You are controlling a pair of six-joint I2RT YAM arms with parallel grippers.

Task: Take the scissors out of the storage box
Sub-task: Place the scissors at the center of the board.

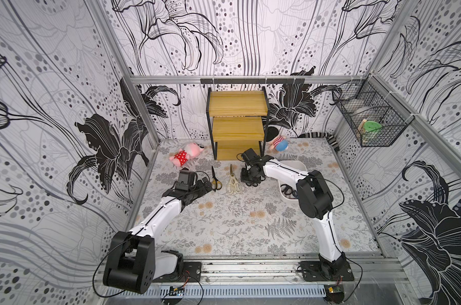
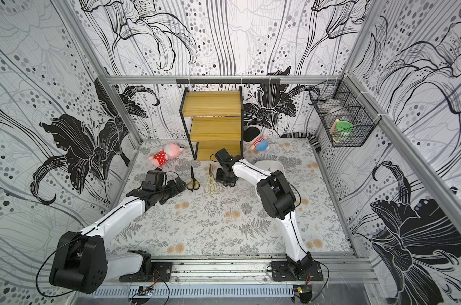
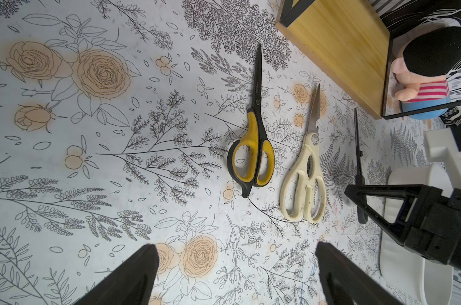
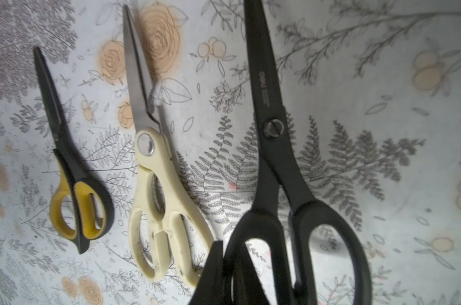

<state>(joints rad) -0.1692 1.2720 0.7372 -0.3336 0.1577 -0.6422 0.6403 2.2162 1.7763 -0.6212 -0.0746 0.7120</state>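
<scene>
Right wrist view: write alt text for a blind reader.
The right gripper is shut on the handle of black scissors over a floral mat. Beside them lie cream kitchen shears and yellow-black scissors, blades pointing the same way.

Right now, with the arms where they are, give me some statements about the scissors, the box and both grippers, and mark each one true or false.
1. The yellow-black scissors lie on the table, outside the storage box. True.
2. The cream scissors are inside the storage box. False: they lie on the table beside the yellow-black scissors.
3. The right gripper is shut on the black scissors. True.
4. The left gripper holds the cream scissors. False: its jaws stand open and hold nothing.
5. The storage box is empty. False: dark-handled scissors lie in it.
</scene>
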